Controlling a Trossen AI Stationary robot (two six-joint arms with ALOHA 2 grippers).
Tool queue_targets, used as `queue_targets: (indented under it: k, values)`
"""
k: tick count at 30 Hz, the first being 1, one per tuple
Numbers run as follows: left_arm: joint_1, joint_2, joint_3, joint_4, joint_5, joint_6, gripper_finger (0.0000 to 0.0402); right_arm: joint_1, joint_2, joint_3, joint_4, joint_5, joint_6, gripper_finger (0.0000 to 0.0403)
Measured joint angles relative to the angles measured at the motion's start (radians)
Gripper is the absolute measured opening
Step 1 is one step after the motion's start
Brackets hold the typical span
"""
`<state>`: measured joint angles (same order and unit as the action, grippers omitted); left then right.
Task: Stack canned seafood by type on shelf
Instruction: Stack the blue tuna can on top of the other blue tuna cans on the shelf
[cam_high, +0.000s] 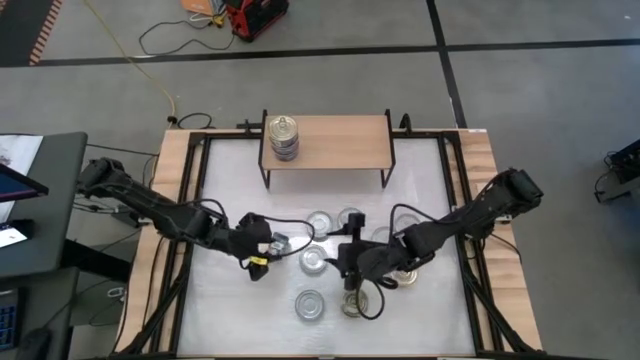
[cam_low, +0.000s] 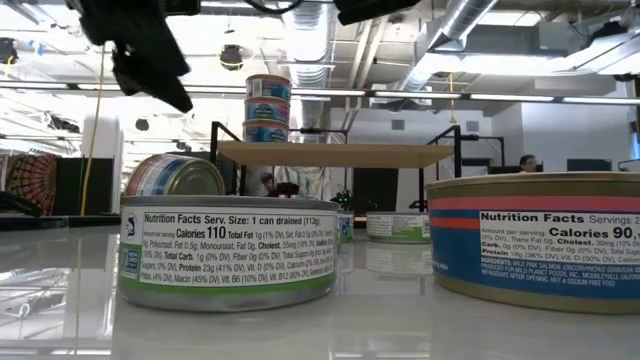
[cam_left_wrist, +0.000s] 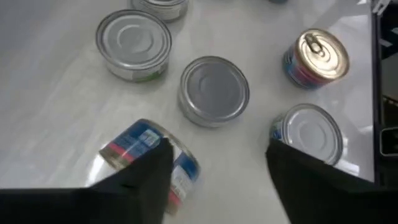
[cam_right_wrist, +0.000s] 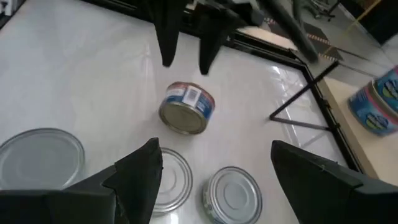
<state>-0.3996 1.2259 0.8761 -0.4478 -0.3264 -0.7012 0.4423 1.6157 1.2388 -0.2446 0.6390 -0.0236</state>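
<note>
Three cans are stacked (cam_high: 284, 138) at the left end of the light-wood shelf (cam_high: 340, 140); they also show in the low view (cam_low: 268, 108). Several silver-topped cans (cam_left_wrist: 214, 90) and a gold-topped can (cam_left_wrist: 316, 56) stand upright on the white table. One blue-labelled can (cam_right_wrist: 186, 107) lies tipped on its side (cam_left_wrist: 149, 155). My left gripper (cam_left_wrist: 214, 149) is open and hovers just above this tipped can, which lies beside one finger. My right gripper (cam_right_wrist: 214, 155) is open over the upright cans in the table's middle (cam_high: 350, 270) and faces the tipped can.
Upright cans crowd the table's middle and near part (cam_high: 311, 305). A large can (cam_low: 540, 240) and a nutrition-label can (cam_low: 230, 250) stand close to the low camera. The shelf's black legs (cam_right_wrist: 298, 99) rise at the far side. Most of the shelf board right of the stack is bare.
</note>
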Motion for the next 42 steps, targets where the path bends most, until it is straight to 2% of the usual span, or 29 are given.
queue_targets:
  k: [4, 9, 12, 18, 21, 28, 35, 42]
  values:
    - [-0.015, 0.084, 0.095, -0.039, -0.016, 0.056, 0.0318, -0.018, 0.0, 0.0, -0.011, 0.0, -0.032, 0.033]
    - [-0.055, 0.217, 0.242, -0.245, -0.156, 0.09, 0.0336, -0.057, -0.01, -0.008, -0.097, 0.0, -0.033, 0.033]
    - [-0.061, 0.267, 0.296, -0.369, -0.224, -0.067, 0.0336, -0.093, -0.059, -0.087, -0.053, -0.001, -0.057, 0.033]
    - [-0.059, 0.316, 0.322, -0.459, -0.253, -0.382, 0.0336, -0.15, -0.243, -0.324, 0.222, 0.0, -0.169, 0.033]
    - [-0.056, 0.347, 0.321, -0.511, -0.281, -0.502, 0.0336, -0.158, -0.341, -0.409, 0.295, -0.001, -0.177, 0.033]
    - [-0.012, 0.382, 0.321, -0.5, -0.244, -0.596, 0.0336, -0.124, -0.472, -0.517, 0.339, -0.013, -0.195, 0.033]
    - [0.013, 0.38, 0.321, -0.492, -0.224, -0.648, 0.0336, -0.049, -0.483, -0.557, 0.337, -0.036, -0.204, 0.033]
    - [0.04, 0.38, 0.28, -0.402, -0.198, -0.659, 0.0336, 0.008, -0.477, -0.557, 0.324, -0.062, -0.194, 0.033]
